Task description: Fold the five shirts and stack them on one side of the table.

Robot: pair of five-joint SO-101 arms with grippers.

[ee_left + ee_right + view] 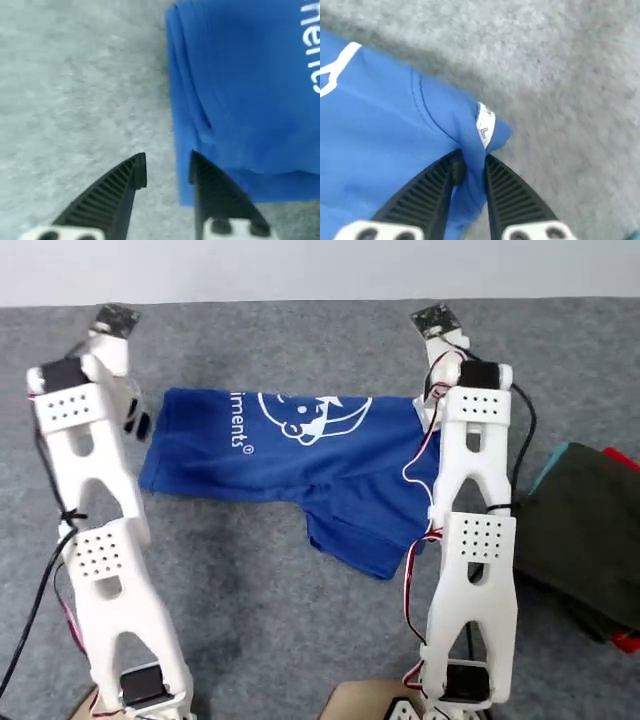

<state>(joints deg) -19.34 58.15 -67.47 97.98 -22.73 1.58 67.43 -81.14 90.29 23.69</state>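
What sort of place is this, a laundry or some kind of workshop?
Probably a robotics test bench, not a laundry. A white left arm and right arm stand at a grey-covered table. One blue shirt lies between them, and a pile of dark clothes sits at the side.

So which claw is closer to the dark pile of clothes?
Right. The right gripper pinches the blue shirt on the side by the dark pile; the left gripper is open at the shirt's far edge.

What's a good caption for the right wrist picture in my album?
The right pincer pinches the blue shirt by its white tag, above the grey table.
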